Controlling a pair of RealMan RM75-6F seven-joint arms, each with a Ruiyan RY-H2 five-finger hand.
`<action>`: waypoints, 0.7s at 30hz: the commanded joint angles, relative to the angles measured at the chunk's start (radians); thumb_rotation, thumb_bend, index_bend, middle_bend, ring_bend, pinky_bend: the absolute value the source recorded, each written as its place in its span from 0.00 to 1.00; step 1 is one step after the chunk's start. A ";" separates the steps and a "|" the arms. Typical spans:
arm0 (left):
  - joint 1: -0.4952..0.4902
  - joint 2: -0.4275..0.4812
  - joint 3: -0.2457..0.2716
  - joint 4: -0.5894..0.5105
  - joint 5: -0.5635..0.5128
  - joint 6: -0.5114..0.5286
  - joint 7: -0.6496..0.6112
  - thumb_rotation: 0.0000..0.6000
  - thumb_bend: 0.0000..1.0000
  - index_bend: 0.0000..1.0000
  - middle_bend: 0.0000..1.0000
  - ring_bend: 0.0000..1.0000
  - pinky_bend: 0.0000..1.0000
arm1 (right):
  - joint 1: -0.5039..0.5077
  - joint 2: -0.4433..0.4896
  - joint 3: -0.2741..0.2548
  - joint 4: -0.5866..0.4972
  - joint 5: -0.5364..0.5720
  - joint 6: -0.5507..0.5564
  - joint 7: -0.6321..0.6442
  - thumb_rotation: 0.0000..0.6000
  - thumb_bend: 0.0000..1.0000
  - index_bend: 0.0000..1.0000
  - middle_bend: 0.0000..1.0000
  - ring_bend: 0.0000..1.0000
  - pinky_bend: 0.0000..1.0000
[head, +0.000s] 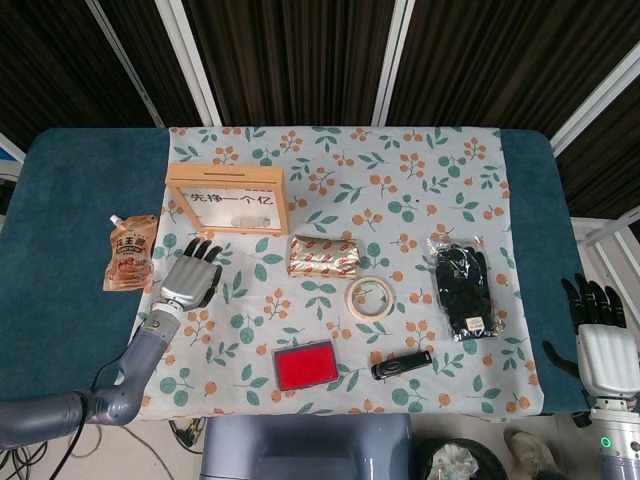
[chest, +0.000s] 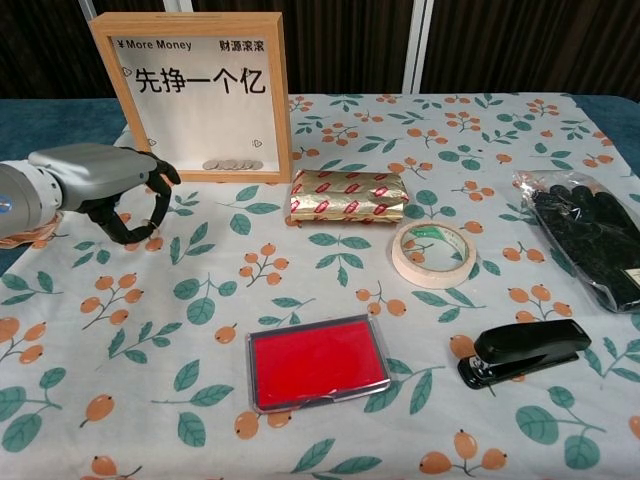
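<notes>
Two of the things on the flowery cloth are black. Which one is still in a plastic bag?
The black gloves near the cloth's right edge, sealed in a clear bag. The black stapler, nearer the front edge, lies bare.
</notes>
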 joint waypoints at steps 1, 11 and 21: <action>-0.003 0.048 -0.013 -0.072 0.028 0.020 -0.004 1.00 0.54 0.71 0.13 0.00 0.00 | -0.001 -0.001 0.003 0.001 0.005 0.002 -0.001 1.00 0.30 0.00 0.00 0.00 0.00; -0.032 0.287 -0.057 -0.425 0.042 0.064 0.068 1.00 0.54 0.71 0.13 0.00 0.00 | -0.001 -0.004 0.005 0.003 0.007 0.004 -0.013 1.00 0.30 0.00 0.00 0.00 0.00; -0.131 0.449 -0.178 -0.606 -0.094 0.101 0.148 1.00 0.54 0.71 0.13 0.00 0.00 | -0.003 0.000 0.009 0.000 0.007 0.013 -0.018 1.00 0.30 0.00 0.00 0.00 0.00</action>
